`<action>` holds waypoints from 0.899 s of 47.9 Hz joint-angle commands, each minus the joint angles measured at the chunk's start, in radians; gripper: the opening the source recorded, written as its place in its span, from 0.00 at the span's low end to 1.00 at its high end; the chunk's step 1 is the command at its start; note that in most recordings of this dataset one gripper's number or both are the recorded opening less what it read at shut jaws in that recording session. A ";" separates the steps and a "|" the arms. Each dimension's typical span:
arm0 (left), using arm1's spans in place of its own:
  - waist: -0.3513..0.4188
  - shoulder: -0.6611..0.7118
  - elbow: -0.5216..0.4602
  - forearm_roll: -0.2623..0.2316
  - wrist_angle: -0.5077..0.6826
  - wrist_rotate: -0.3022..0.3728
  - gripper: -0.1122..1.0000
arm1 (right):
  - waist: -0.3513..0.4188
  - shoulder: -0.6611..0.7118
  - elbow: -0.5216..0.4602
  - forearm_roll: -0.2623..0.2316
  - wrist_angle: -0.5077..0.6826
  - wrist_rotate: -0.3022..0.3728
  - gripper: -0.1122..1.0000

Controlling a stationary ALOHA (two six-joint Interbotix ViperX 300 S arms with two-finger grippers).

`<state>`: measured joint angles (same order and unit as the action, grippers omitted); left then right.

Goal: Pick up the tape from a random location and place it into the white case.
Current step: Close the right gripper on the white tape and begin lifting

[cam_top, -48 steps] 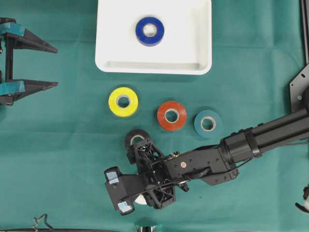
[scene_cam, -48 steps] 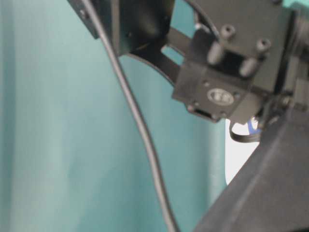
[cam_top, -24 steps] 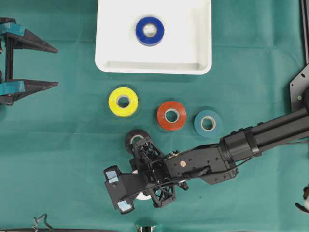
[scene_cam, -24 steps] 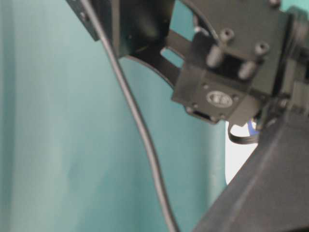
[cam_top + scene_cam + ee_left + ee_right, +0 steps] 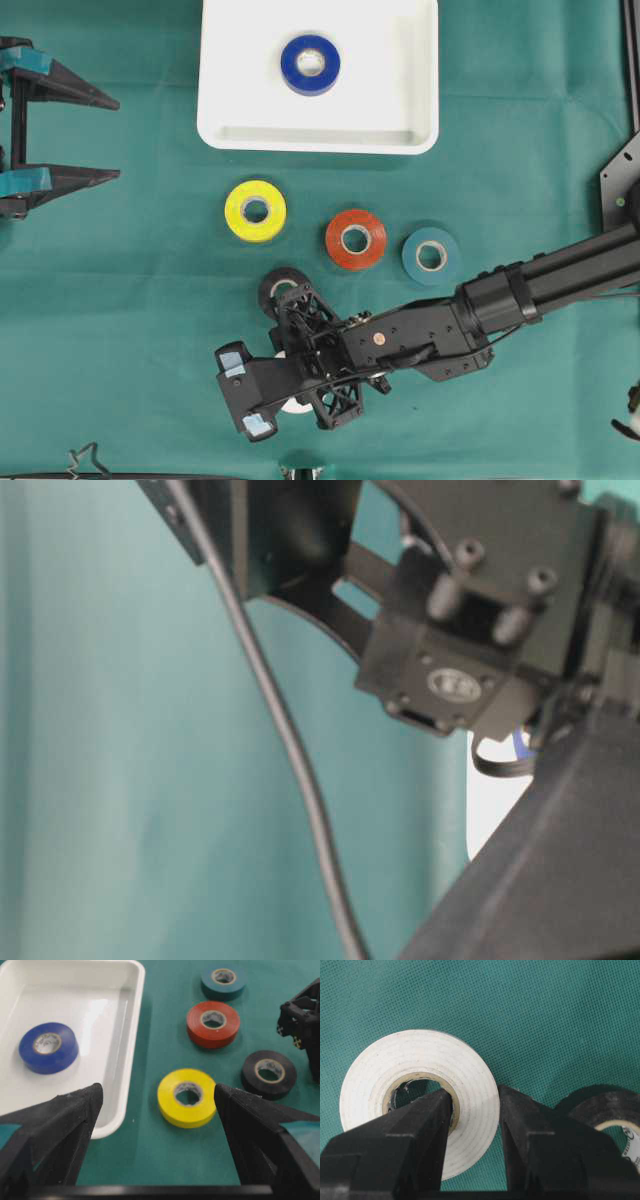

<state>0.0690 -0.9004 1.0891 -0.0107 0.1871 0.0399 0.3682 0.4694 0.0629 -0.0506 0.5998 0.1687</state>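
Observation:
My right gripper (image 5: 475, 1097) is shut on a white tape roll (image 5: 465, 1075) lying on the green cloth, one finger inside its core and the other against its outer rim. From overhead, only a sliver of that roll (image 5: 297, 406) shows under the right gripper (image 5: 283, 390) near the front edge. The white case (image 5: 320, 140) sits at the back and holds a blue tape roll (image 5: 290, 65). My left gripper (image 5: 118, 139) hangs open at the far left with nothing between its fingers; in its wrist view the left gripper (image 5: 157, 1088) faces the white case (image 5: 135, 1035).
Between case and right arm lie yellow (image 5: 235, 212), red (image 5: 338, 240), teal (image 5: 412, 256) and black (image 5: 270, 290) rolls. The black roll (image 5: 600, 1110) lies just behind the gripped one. The table-level view is filled by blurred arm parts, with a sliver of the case (image 5: 490, 810).
The right gripper's jaws have closed on the white roll, and its wrist has shifted slightly. The left arm and the other rolls have not moved.

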 commanded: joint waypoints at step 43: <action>-0.003 0.003 -0.012 -0.002 -0.006 0.002 0.98 | -0.005 -0.371 -0.215 -0.005 0.453 0.005 0.37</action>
<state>0.0675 -0.9004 1.0907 -0.0123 0.1871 0.0399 0.3666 0.1503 -0.0982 -0.0537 1.0186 0.1703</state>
